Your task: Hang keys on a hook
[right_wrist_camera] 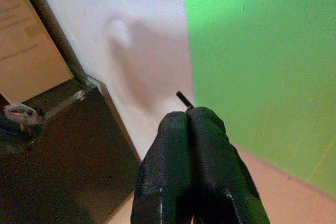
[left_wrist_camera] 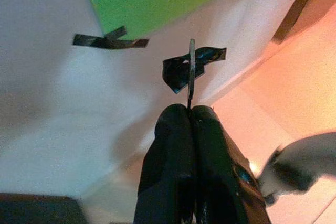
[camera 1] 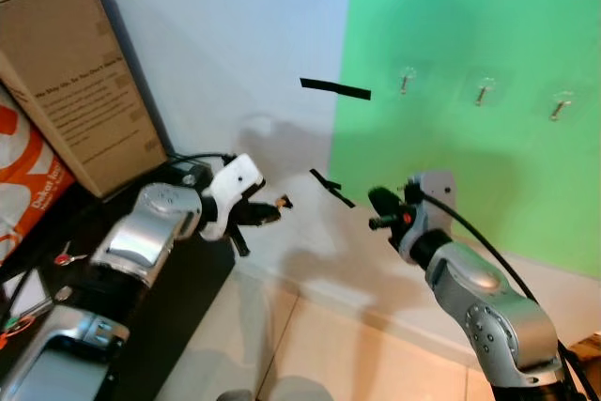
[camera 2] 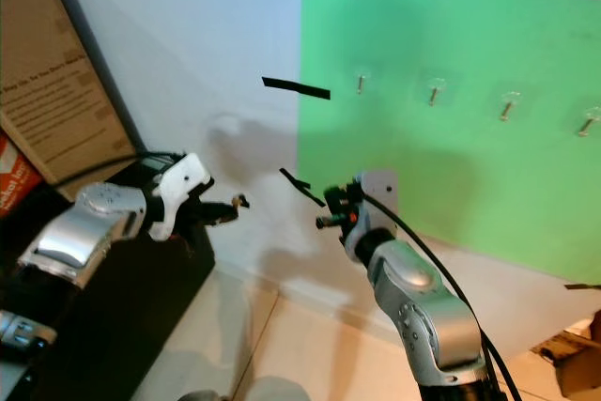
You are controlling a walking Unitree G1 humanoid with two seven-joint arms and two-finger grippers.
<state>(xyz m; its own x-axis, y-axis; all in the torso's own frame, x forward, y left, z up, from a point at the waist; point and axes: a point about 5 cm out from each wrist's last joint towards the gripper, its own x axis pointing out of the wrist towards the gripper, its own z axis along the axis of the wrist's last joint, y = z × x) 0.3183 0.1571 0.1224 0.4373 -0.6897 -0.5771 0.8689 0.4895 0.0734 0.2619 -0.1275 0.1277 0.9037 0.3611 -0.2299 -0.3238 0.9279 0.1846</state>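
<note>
Four hooks (camera 1: 405, 80) wait on the green panel (camera 1: 488, 35), up and beyond my left claw (left_wrist_camera: 190, 109), which pinches the key ring (left_wrist_camera: 191, 72) edge-on for threading. My right claw (right_wrist_camera: 190, 115) is closed, empty.

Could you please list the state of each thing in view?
Left claw: shut on the key ring.
Key ring: held edge-on, not yet hung.
Right claw: shut, holding nothing.
Hooks: on the green panel, all bare.
Cardboard box: closed, leaning against the wall.
</note>
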